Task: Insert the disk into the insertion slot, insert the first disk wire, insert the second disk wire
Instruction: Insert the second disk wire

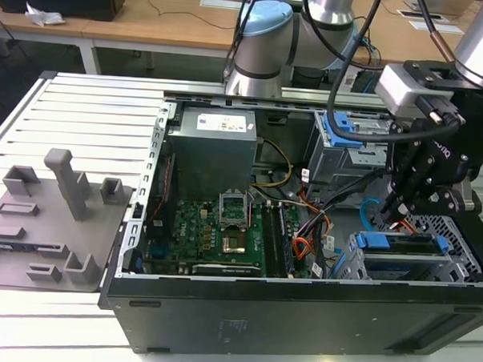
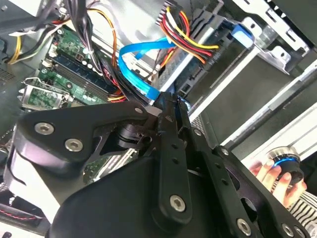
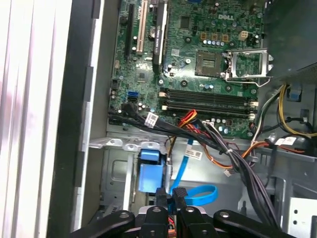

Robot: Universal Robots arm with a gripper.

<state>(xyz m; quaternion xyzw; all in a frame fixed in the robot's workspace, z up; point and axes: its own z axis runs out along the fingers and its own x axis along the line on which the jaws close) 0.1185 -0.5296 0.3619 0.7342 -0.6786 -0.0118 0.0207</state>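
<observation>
An open computer case point(image 1: 300, 312) is seen on a slatted table point(image 1: 84, 110) in the exterior view, with the motherboard point(image 1: 215, 232) at its middle and a grey power supply point(image 1: 211, 148) behind it. At the near right corner of the case the insertion slot point(image 1: 414, 265) is found, and the disk point(image 1: 403, 242) with its blue carrier is already seated in it. A grey fixture tray point(image 1: 47, 221) is shown on the exterior view's left.

The arm point(image 1: 480, 47) is lowered from the upper right, its wrist tilted downward over the slot. The gripper point(image 1: 392, 210) is held just above the disk's far edge.

In the second wrist view the fingers point(image 2: 171, 111) are seen pressed together on the dark connector of the second disk wire point(image 2: 136, 67), whose light-blue loop runs past an orange and black wire bundle point(image 2: 181, 34). A person's hand point(image 2: 275, 178) on a round knob is caught at the edge there.

In the first wrist view the second disk wire point(image 3: 200, 194) is shown curling beside the gripper point(image 3: 169, 194).
</observation>
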